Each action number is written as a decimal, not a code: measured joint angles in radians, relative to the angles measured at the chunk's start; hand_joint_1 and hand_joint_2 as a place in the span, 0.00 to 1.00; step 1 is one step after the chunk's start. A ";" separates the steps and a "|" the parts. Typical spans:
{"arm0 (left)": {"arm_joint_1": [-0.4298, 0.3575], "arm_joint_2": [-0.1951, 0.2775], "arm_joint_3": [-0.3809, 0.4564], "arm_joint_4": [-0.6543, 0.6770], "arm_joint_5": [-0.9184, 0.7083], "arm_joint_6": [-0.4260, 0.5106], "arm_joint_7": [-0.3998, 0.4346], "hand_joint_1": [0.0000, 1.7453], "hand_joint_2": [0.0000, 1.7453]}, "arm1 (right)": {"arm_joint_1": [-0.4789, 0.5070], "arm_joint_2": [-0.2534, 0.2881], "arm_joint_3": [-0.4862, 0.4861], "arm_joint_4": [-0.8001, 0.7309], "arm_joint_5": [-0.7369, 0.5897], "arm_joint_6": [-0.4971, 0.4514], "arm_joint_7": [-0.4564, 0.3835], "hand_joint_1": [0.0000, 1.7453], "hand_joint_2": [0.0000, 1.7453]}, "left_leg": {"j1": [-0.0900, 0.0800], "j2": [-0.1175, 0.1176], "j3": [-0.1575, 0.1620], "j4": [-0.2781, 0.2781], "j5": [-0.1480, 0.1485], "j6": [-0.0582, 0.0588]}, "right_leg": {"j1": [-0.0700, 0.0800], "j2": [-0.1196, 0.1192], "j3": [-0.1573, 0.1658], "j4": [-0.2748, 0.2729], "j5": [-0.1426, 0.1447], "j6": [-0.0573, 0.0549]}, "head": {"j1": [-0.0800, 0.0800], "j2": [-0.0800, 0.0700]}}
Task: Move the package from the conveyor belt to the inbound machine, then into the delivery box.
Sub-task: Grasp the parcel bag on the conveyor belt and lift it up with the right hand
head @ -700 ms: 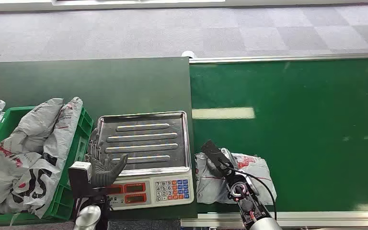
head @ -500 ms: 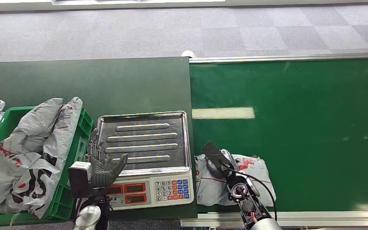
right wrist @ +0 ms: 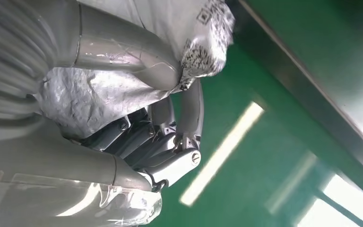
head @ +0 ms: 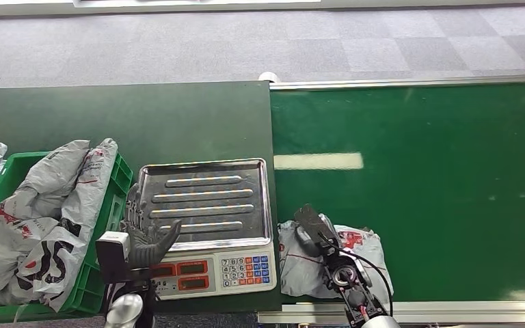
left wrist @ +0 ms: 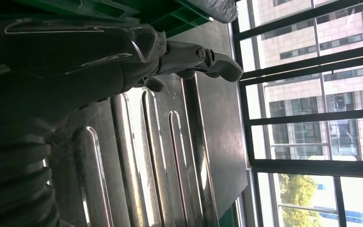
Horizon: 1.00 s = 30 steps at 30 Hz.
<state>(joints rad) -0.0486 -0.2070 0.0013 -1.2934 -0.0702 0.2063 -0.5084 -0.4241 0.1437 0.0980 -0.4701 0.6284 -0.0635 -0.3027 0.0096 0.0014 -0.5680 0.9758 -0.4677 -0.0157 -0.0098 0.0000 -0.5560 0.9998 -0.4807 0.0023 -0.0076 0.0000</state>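
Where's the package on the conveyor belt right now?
In the head view the grey package lies at the near edge of the green conveyor belt, just right of the scale, with the right hand on it.

- We are holding our left hand (head: 145,240) open, fingers (left wrist: 208,61) spread apart.
- We are starting to lift our right hand (head: 312,227), fingers (right wrist: 170,151) curling around the package (head: 355,253).

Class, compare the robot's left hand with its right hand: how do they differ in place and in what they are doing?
The left hand hovers by the scale's steel tray, holding nothing, fingers apart; the right hand is over the green conveyor belt, its fingers and thumb closed around the grey package. Both are dark, many-fingered hands.
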 joint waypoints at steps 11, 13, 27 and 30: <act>0.003 -0.005 0.001 -0.001 0.002 -0.012 -0.033 0.00 1.00 | 0.149 0.015 -0.117 -0.397 -0.312 -0.118 -0.324 1.00 1.00 | 0.000 0.000 -0.002 0.000 0.000 0.000 | 0.000 0.000 -0.002 0.000 0.000 0.000 | 0.000 0.000; -0.002 -0.005 -0.001 0.004 0.005 -0.013 -0.038 0.00 1.00 | 0.180 0.018 -0.120 -0.478 -0.330 -0.121 -0.331 1.00 1.00 | 0.000 0.001 -0.002 0.000 0.000 0.000 | 0.000 0.000 -0.002 0.000 0.000 0.000 | 0.000 0.000; -0.018 -0.005 -0.002 0.019 0.012 -0.021 -0.042 0.00 1.00 | 0.259 0.025 -0.123 -0.712 -0.395 -0.175 -0.396 1.00 1.00 | 0.000 0.000 -0.002 0.000 0.000 0.000 | 0.000 0.000 -0.002 0.000 0.000 0.000 | 0.000 0.000; -0.021 -0.005 -0.002 0.020 0.012 -0.021 -0.042 0.00 1.00 | 0.263 0.027 -0.123 -0.727 -0.395 -0.177 -0.396 1.00 1.00 | 0.000 0.001 -0.002 0.000 0.000 0.000 | 0.000 0.000 -0.002 0.000 0.000 0.000 | 0.000 0.000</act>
<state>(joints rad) -0.0691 -0.2119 -0.0010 -1.2737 -0.0580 0.1855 -0.5505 -0.1613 0.1705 -0.0248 -1.1967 0.2330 -0.2401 -0.6991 0.0096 0.0019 -0.5697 0.9758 -0.4678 -0.0156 -0.0098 0.0002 -0.5583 0.9998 -0.4806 0.0023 -0.0076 0.0000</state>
